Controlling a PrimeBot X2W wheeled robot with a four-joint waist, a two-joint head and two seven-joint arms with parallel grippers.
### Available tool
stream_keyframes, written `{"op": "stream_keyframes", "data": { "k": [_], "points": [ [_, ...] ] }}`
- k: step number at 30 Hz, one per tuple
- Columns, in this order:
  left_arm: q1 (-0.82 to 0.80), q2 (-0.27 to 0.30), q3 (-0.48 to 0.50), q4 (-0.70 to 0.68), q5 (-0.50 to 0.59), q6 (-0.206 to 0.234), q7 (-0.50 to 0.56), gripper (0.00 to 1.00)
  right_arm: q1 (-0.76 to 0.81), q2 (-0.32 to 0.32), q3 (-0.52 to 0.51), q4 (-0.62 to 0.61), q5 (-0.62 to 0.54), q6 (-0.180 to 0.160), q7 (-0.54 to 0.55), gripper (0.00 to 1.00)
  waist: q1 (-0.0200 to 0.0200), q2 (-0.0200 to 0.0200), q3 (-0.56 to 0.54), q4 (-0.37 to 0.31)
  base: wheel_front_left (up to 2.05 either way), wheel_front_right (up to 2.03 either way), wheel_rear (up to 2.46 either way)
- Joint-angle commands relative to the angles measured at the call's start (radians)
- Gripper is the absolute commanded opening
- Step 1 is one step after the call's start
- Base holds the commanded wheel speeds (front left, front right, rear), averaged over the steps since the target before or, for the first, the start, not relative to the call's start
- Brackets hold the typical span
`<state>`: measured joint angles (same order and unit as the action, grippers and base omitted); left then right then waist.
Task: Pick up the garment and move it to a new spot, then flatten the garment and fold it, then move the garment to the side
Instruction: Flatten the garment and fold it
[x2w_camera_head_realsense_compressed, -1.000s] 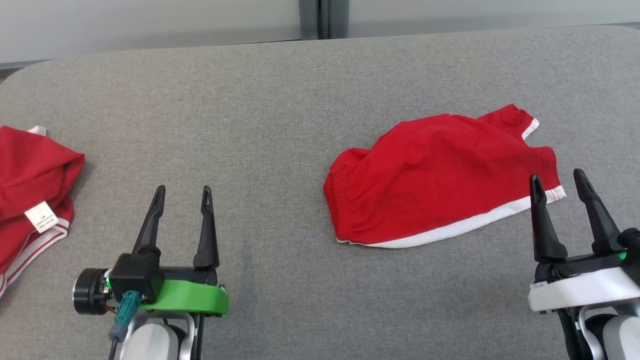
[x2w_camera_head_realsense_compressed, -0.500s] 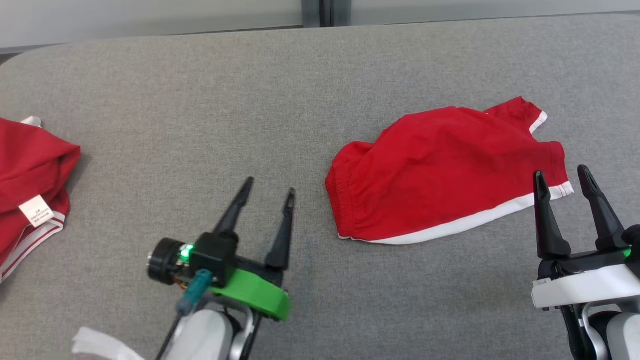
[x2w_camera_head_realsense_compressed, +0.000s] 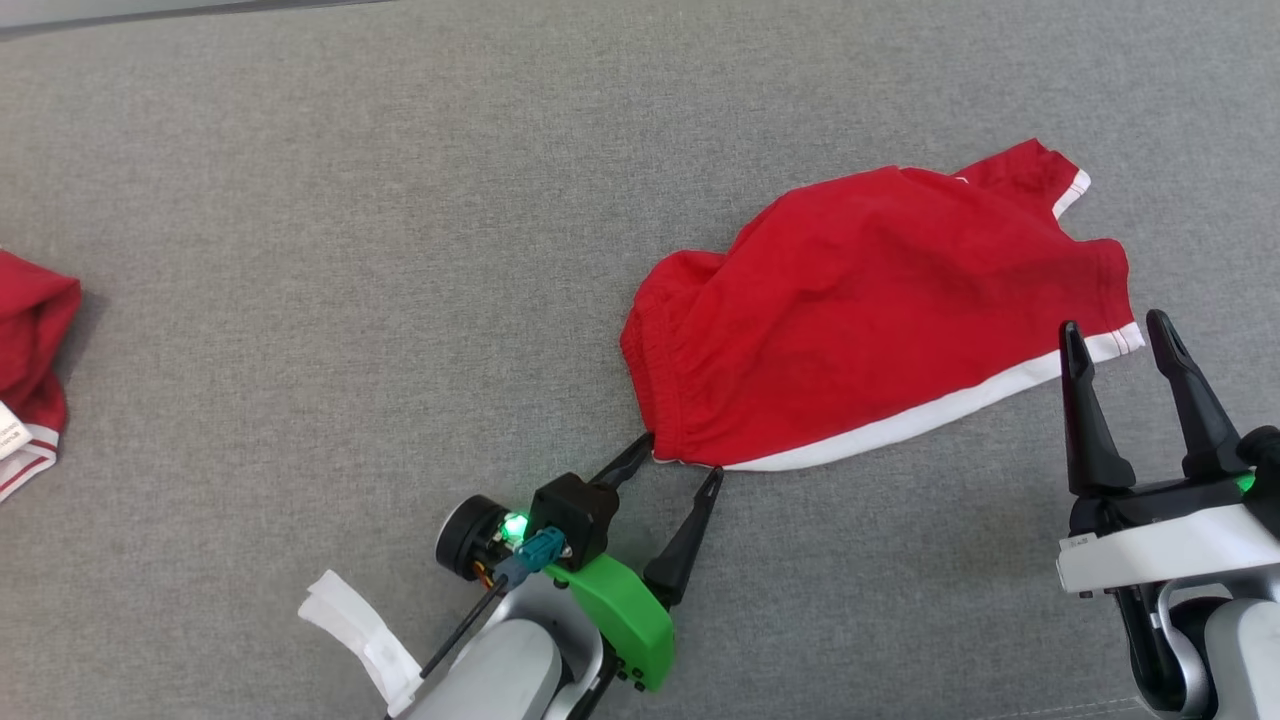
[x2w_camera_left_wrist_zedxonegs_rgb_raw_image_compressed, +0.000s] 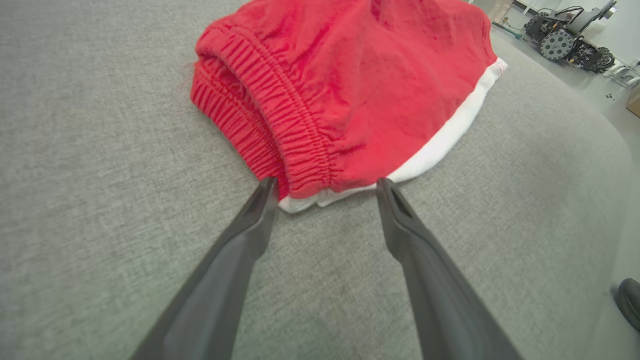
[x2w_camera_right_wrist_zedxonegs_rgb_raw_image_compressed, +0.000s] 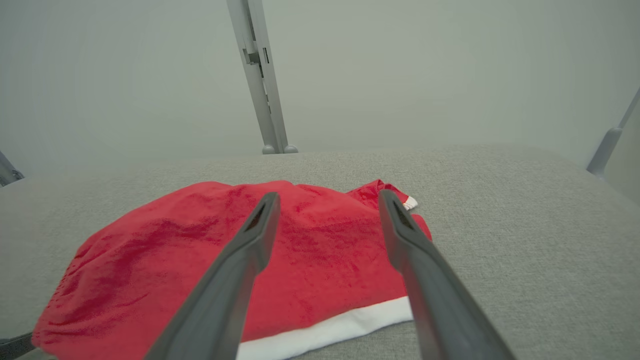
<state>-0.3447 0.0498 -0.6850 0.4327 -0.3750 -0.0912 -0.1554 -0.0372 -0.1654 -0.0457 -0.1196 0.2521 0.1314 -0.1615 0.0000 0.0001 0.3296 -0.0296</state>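
Note:
The garment (x2w_camera_head_realsense_compressed: 860, 320) is a pair of red shorts with white trim, lying crumpled on the grey cloth surface right of centre. Its ribbed waistband (x2w_camera_left_wrist_zedxonegs_rgb_raw_image_compressed: 280, 130) faces my left gripper. My left gripper (x2w_camera_head_realsense_compressed: 682, 455) is open, its two fingertips (x2w_camera_left_wrist_zedxonegs_rgb_raw_image_compressed: 265, 192) at the waistband's near corner, one on each side of it. My right gripper (x2w_camera_head_realsense_compressed: 1115, 328) is open too, hovering at the garment's white-trimmed right end (x2w_camera_right_wrist_zedxonegs_rgb_raw_image_compressed: 340, 327), nothing between its fingers. In the right wrist view the garment (x2w_camera_right_wrist_zedxonegs_rgb_raw_image_compressed: 210, 260) spreads below the right gripper (x2w_camera_right_wrist_zedxonegs_rgb_raw_image_compressed: 327, 199).
A second red garment (x2w_camera_head_realsense_compressed: 30, 360) with white stripes lies at the far left edge. The grey padded surface (x2w_camera_head_realsense_compressed: 350, 250) stretches wide around the shorts. Beyond its edge, the left wrist view shows wheeled machinery (x2w_camera_left_wrist_zedxonegs_rgb_raw_image_compressed: 565, 35) and a shoe (x2w_camera_left_wrist_zedxonegs_rgb_raw_image_compressed: 630, 300) on the floor.
My left arm has swung right and forward, from the lower left to the waistband corner. The head camera has tilted down, shifting the whole scene. The right gripper has sunk a little.

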Motion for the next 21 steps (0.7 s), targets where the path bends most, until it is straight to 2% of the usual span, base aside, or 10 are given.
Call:
{"op": "stream_keyframes", "data": {
  "k": [1,2,3,4,10,16,21],
  "points": [
    [-0.031,0.003,-0.011,0.018,-0.019,0.007,-0.017,1.0,-0.017,-0.006,-0.004,0.011,0.006,-0.001,-0.011,1.0,0.0,-0.0001,0.014,-0.012,0.0,0.0,0.0],
    [-0.039,0.003,-0.017,0.03,-0.026,0.01,-0.025,0.89,-0.018,-0.008,-0.006,0.017,0.009,-0.001,-0.013,1.0,0.0,-0.0001,0.015,-0.013,0.0,0.0,0.0],
    [-0.052,0.003,-0.021,0.047,-0.031,0.013,-0.034,0.21,-0.019,-0.009,-0.007,0.024,0.012,-0.001,-0.017,1.0,0.0,-0.0001,0.018,-0.015,0.0,0.0,0.0],
    [-0.061,0.004,-0.023,0.059,-0.037,0.015,-0.042,0.0,-0.022,-0.011,-0.01,0.03,0.014,-0.001,-0.019,1.0,0.0,-0.0001,0.019,-0.016,0.0,0.0,0.0],
    [-0.098,0.004,-0.02,0.112,-0.051,0.023,-0.085,0.0,-0.032,-0.034,-0.056,0.109,0.027,-0.001,-0.023,1.0,0.0,-0.0001,0.025,-0.02,0.0,0.0,0.0],
    [-0.104,0.012,-0.006,0.125,-0.045,0.032,-0.099,0.0,-0.066,-0.07,-0.085,0.264,0.065,-0.001,-0.025,1.0,0.0,-0.0001,0.038,-0.018,0.0,0.0,0.0],
    [-0.108,0.013,-0.005,0.116,-0.034,0.034,-0.105,0.0,-0.149,-0.099,-0.057,0.431,0.108,-0.001,-0.042,1.0,0.0,-0.0001,0.059,-0.014,0.0,0.0,0.0]
  ]
}}
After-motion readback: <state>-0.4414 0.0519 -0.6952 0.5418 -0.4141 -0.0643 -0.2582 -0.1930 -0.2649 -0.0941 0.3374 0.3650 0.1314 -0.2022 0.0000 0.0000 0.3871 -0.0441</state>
